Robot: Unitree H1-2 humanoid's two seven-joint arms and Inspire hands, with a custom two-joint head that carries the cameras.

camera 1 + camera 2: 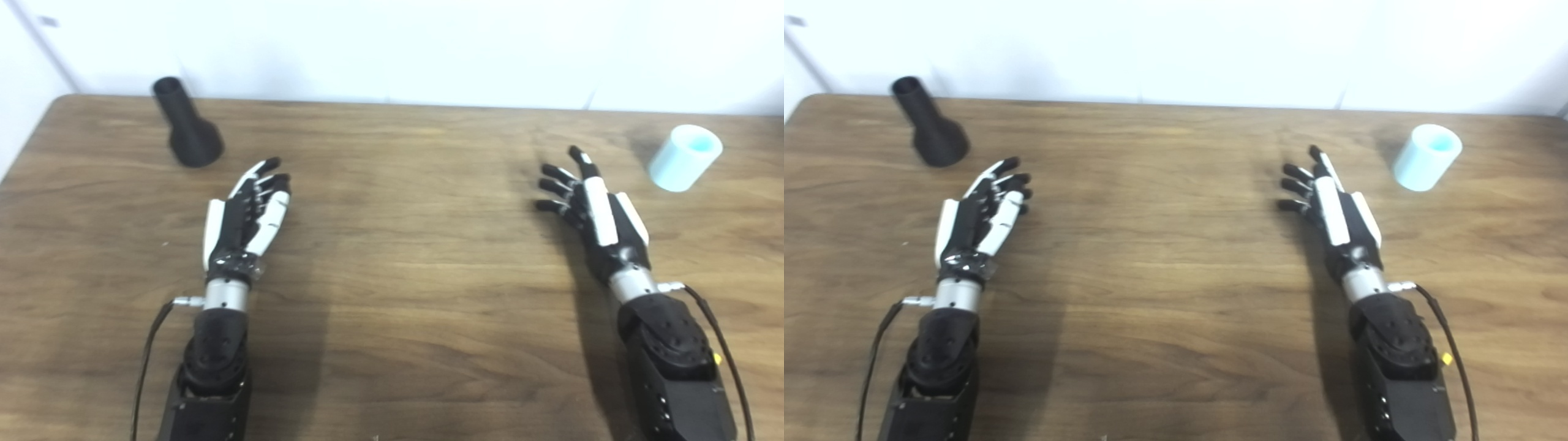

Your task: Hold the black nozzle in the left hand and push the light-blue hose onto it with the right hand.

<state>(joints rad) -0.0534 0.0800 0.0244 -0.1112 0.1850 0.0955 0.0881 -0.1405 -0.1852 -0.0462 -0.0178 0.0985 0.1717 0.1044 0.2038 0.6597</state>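
A black nozzle (187, 124) with a narrow tube end and a flared base stands on the wooden table (404, 257) at the far left. A short light-blue hose piece (685, 157) stands upright at the far right. My left hand (248, 214) hovers open just right of and nearer than the nozzle, apart from it. My right hand (591, 211) is open too, fingers spread, left of and nearer than the hose, not touching it. Neither hand holds anything.
A white wall (392, 43) runs behind the table's far edge. The table's left corner is rounded (58, 104). Thin black cables (150, 349) hang from both wrists.
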